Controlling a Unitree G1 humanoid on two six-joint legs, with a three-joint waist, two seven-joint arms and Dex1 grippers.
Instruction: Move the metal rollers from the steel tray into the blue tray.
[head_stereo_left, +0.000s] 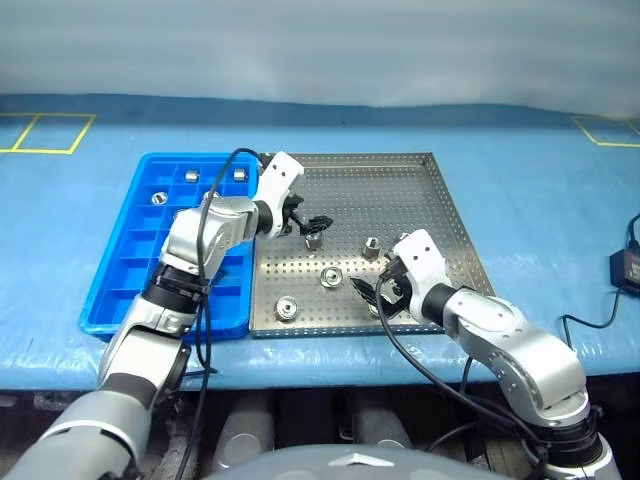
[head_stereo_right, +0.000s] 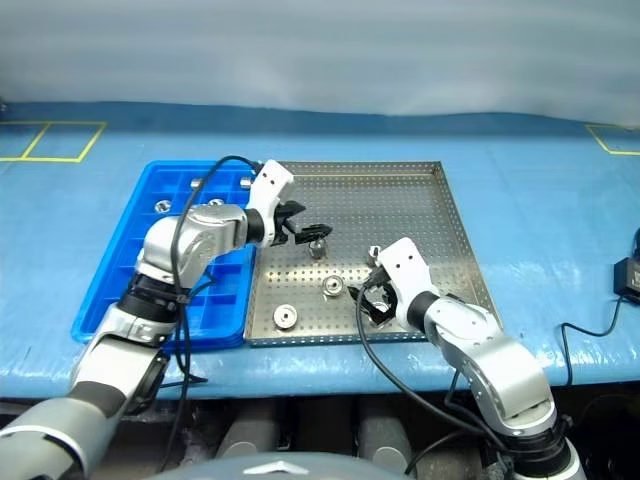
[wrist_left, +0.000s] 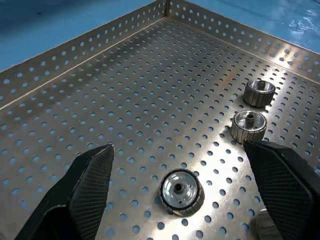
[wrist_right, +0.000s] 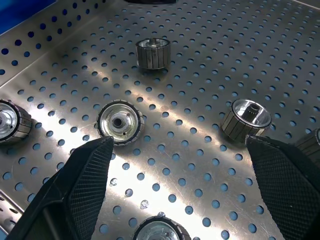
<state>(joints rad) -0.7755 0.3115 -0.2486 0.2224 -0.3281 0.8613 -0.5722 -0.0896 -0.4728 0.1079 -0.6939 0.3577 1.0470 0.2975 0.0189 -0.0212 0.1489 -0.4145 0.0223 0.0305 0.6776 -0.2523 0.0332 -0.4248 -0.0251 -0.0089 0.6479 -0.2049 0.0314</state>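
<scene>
Reaching in for another pickup: left tool (head_stereo_left: 311, 226) hanging spread wide and empty over a roller (wrist_left: 181, 190) on the steel tray (head_stereo_left: 440, 200). Right tool (head_stereo_left: 372, 293) also gaping, idle. Few rollers (head_stereo_left: 198, 176) already sitting in the blue tray (head_stereo_left: 130, 265). Probably needing to drop and pinch next.

A blue-covered table (head_stereo_left: 520, 200) carries everything. The blue tray (head_stereo_left: 110, 290) lies on it just beside the left gripper (head_stereo_left: 312, 225), on its outer side, and the steel tray (head_stereo_left: 440, 215) lies under both grippers, its edge touching the blue one. Beyond the right gripper (head_stereo_left: 372, 292), outward, a small black box (head_stereo_left: 626, 268) with a cable rests on the cover. Yellow tape marks (head_stereo_left: 45, 135) sit at the far corners.
</scene>
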